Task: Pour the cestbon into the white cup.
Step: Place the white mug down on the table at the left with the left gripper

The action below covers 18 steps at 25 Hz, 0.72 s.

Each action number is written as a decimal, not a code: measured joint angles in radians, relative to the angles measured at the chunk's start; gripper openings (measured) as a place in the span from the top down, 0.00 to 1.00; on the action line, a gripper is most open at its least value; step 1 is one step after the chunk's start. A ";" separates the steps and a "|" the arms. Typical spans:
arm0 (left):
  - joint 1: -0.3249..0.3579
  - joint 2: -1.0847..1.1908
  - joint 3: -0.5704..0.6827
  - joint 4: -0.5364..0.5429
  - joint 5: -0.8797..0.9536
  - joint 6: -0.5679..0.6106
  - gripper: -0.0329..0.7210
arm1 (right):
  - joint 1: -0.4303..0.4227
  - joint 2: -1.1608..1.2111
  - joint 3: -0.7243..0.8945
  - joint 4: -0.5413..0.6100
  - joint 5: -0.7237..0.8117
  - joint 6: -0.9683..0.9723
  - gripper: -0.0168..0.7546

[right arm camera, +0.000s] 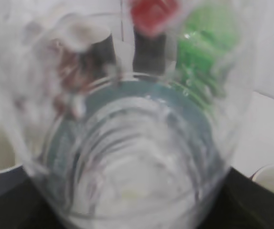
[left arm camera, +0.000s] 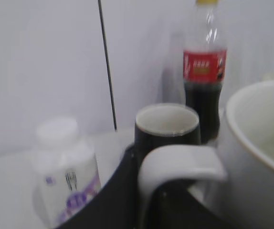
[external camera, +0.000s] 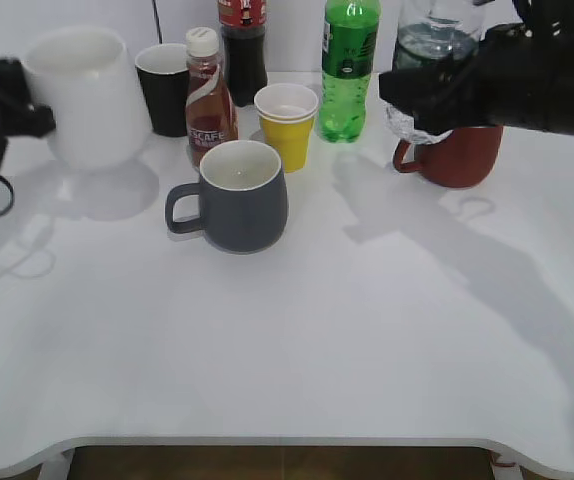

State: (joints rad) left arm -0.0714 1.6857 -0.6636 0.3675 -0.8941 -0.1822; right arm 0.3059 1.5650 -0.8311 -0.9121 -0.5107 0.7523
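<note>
The white cup (external camera: 79,95) is at the far left, with its shadow spread on the table below it. My left gripper (external camera: 35,118) is shut on its handle. In the left wrist view the black jaws (left arm camera: 173,195) clamp the white handle (left arm camera: 180,162), and the cup's rim is at the right (left arm camera: 258,138). The cestbon (external camera: 429,40), a clear ribbed bottle, is held at the far right by my right gripper (external camera: 437,95), which is shut on it and covers its label. It fills the right wrist view (right arm camera: 137,148) and the black jaws show at both sides of it, at the bottom.
A dark grey mug (external camera: 239,195) stands mid-table. Behind it are a yellow paper cup (external camera: 287,125), a brown coffee bottle (external camera: 208,95), a black cup (external camera: 165,88), a cola bottle (external camera: 243,50) and a green soda bottle (external camera: 348,70). A red-brown mug (external camera: 462,155) sits under the right gripper.
</note>
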 joint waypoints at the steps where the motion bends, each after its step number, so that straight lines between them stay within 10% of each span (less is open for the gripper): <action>1: 0.000 0.036 0.000 -0.005 -0.010 0.004 0.92 | 0.000 0.003 0.002 0.000 -0.004 -0.009 0.39; 18: 0.003 0.296 0.000 -0.069 -0.191 0.139 0.92 | 0.000 0.068 0.004 0.029 -0.028 -0.012 0.39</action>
State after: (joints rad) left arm -0.0682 1.9814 -0.6636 0.2981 -1.0850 -0.0430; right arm 0.3059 1.6328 -0.8268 -0.8831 -0.5384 0.7404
